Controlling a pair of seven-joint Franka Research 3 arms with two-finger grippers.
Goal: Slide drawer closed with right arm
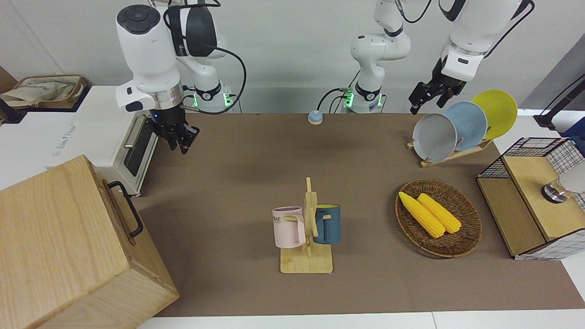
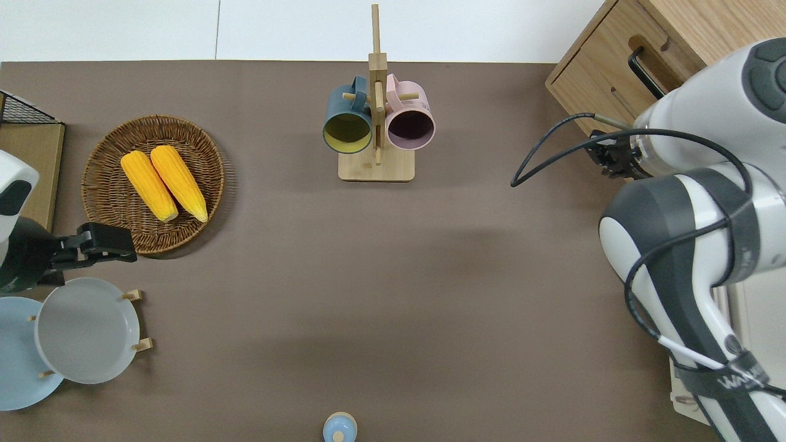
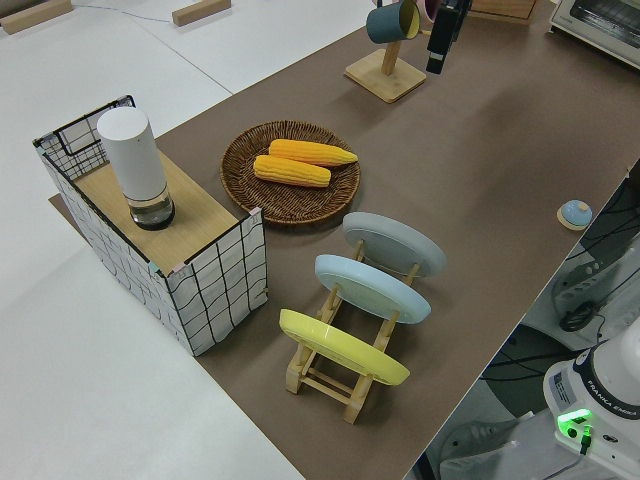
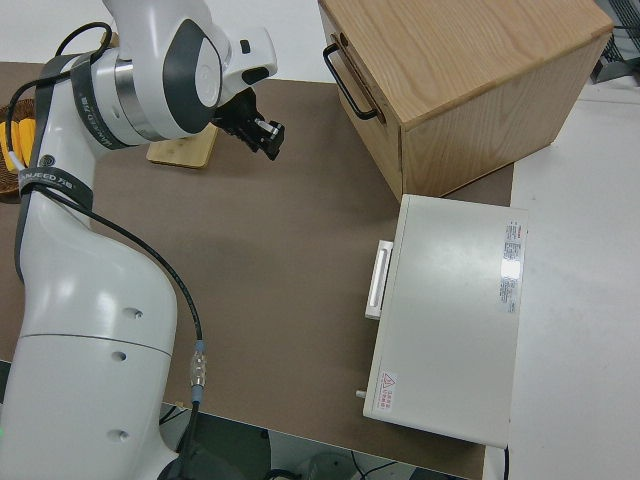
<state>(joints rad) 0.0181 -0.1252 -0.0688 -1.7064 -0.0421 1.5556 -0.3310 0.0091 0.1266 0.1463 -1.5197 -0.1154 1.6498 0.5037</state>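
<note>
The drawer sits pushed in flush with the face of the pale wooden cabinet at the right arm's end of the table, farther from the robots than the white toaster oven. Its front faces the middle of the table, and its black bar handle runs level along the front, following the drawer's long axis, away from the robots. The right side view shows the handle standing proud of the smooth grained oak; the overhead view shows only a short slice of it.

The right gripper hangs in the air over the brown mat, just beside the cabinet's nearer corner, touching nothing. In the right side view its black fingers look close together with nothing between them. The overhead view mostly hides them under the wrist and the looping cable.

The left arm is parked; its gripper has its fingers wide open, empty.
</note>
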